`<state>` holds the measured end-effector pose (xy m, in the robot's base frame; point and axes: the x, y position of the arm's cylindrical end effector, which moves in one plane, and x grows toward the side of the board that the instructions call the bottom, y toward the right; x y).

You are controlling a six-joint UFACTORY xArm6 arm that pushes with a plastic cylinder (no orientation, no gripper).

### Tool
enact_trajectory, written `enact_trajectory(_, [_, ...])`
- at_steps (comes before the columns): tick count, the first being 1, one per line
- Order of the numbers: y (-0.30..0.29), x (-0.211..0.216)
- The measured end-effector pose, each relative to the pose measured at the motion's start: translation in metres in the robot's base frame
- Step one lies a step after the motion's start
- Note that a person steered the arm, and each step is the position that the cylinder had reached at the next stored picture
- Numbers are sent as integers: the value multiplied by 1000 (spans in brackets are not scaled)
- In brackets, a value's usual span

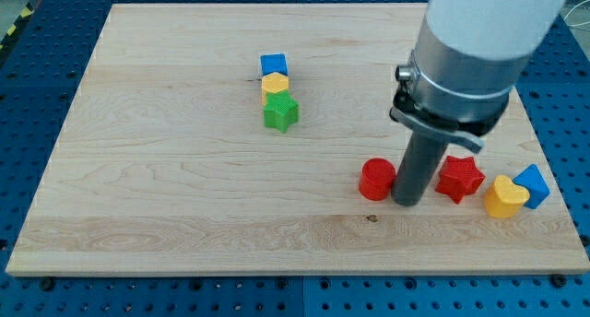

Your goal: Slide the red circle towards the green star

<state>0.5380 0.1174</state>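
One red circle [376,180] touching my tip [407,204].

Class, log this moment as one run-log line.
tip: touching red circle, its right | green star: upper left, apart | push: not yet done

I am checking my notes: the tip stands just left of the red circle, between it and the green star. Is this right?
Not quite. The camera view shows my tip just right of the red circle, between it and the red star. The green star lies up-left.
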Motion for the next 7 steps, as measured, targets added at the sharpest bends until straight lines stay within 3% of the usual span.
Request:
enact_trajectory(5, [-149,-15])
enact_trajectory(7, [-170,-16])
